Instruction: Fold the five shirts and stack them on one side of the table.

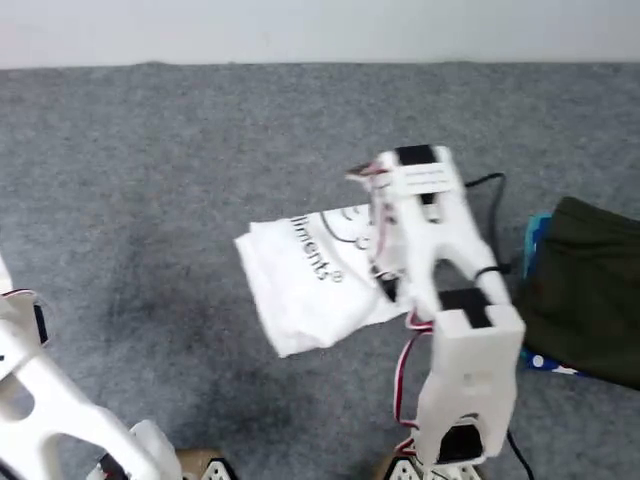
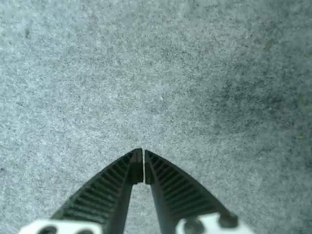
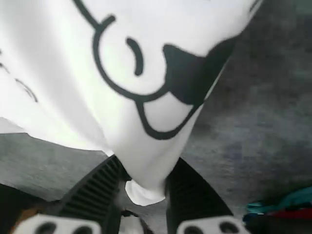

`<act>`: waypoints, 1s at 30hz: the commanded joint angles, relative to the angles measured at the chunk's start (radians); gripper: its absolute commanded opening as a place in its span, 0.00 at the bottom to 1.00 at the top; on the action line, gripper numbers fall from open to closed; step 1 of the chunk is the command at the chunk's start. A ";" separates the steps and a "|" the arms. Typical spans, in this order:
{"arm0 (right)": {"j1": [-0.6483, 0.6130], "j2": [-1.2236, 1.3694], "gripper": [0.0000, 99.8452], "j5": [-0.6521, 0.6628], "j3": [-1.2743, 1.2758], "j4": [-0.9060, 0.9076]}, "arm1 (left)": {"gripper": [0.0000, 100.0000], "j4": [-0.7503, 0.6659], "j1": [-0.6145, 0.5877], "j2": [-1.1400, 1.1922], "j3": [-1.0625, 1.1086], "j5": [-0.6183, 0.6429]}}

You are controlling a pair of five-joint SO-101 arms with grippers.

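Grey carpet (image 1: 150,200) surrounds the white shirt (image 1: 305,280), its edge in right tool (image 3: 146,165)

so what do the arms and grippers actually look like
The left arm and right arm are white plastic shells with black motor blocks. Red and white wires and a black cable run along the right one. The left gripper and right gripper have black ribbed tapering fingers.

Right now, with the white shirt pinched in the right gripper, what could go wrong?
The right gripper grips only a narrow bunched fold of the white shirt, so the cloth may slip out when pulled. The left gripper is shut over bare carpet, so nothing pins the other end. The dark green shirt lies close beside the right arm; a swing could disturb it.
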 commanded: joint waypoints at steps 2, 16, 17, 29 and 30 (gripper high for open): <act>0.153 0.016 0.01 0.199 -0.141 -0.031 | 0.01 -0.009 -0.003 -0.029 -0.044 -0.002; 0.104 0.401 0.02 0.489 -0.815 -0.035 | 0.01 0.075 -0.003 -0.031 -0.108 -0.002; 0.104 0.404 0.03 0.489 -0.859 0.005 | 0.01 0.075 -0.005 -0.031 -0.117 -0.002; 0.025 0.154 0.17 0.198 -0.713 0.042 | 0.01 0.069 -0.002 -0.029 -0.197 -0.118; 0.001 0.116 0.14 0.198 -0.664 0.042 | 0.01 0.069 -0.002 -0.029 -0.197 -0.118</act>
